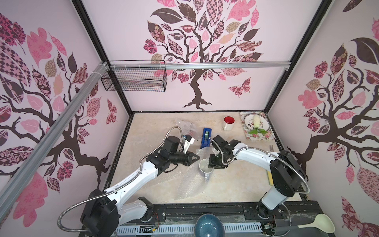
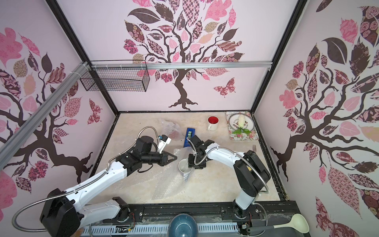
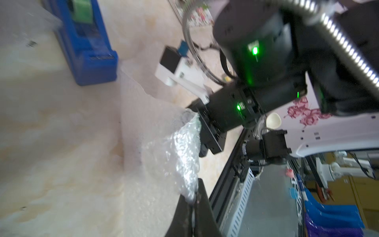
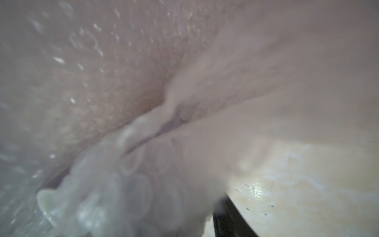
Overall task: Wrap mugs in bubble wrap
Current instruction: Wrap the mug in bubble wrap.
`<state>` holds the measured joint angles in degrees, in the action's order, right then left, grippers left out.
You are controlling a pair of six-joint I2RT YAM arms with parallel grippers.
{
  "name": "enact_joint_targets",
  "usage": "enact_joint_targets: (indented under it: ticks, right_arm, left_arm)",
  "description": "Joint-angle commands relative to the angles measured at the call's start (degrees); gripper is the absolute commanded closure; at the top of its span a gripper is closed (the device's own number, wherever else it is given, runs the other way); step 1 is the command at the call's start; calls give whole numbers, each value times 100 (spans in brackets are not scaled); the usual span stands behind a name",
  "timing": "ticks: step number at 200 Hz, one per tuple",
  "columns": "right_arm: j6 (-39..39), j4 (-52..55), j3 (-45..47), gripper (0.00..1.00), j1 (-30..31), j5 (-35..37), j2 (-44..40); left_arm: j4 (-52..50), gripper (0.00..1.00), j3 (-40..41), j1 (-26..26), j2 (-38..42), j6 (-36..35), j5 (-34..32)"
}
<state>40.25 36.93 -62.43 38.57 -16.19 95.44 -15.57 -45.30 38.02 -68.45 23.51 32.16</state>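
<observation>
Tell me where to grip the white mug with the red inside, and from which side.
The white mug stands upright with its mouth open, so probably take its rim from above, one finger inside the wall and one outside. Pinch the far side, away from the handle, which points toward the robot.

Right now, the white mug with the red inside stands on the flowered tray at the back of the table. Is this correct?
Not quite. The white mug stands on the table, beside the flowered tray, not on it, as both top views show.
</observation>
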Motion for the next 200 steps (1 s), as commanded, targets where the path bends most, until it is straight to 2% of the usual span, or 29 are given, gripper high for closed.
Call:
enact_joint_targets:
  ticks: [1,47,90,133,165,172,200]
  right_arm:
    - [71,104,-199,55,2,46,172]
    - [189,51,-200,54,10,-79,121]
    - [427,468,-292,38,-129,-76,-399]
    - [684,517,-182,20,-269,99,-1375]
    - [604,-157,161,11,-266,-479,-1533]
    - [560,-243,192,1,-252,-579,-1471]
    - [414,-133,309,1,-184,-509,-1275]
  left_arm:
    - [-13,100,231,408,-211,-289,-409]
    - [-128,100,85,635,-889,-535,-710]
    - [-127,100,102,672,-1093,-641,-809]
    - [-42,100,91,682,-1138,-658,-669]
    - [-51,100,56,680,-1230,-707,-580]
    - [-50,100,41,680,-1254,-709,-571]
    - [-53,100,6,688,-1301,-715,-551]
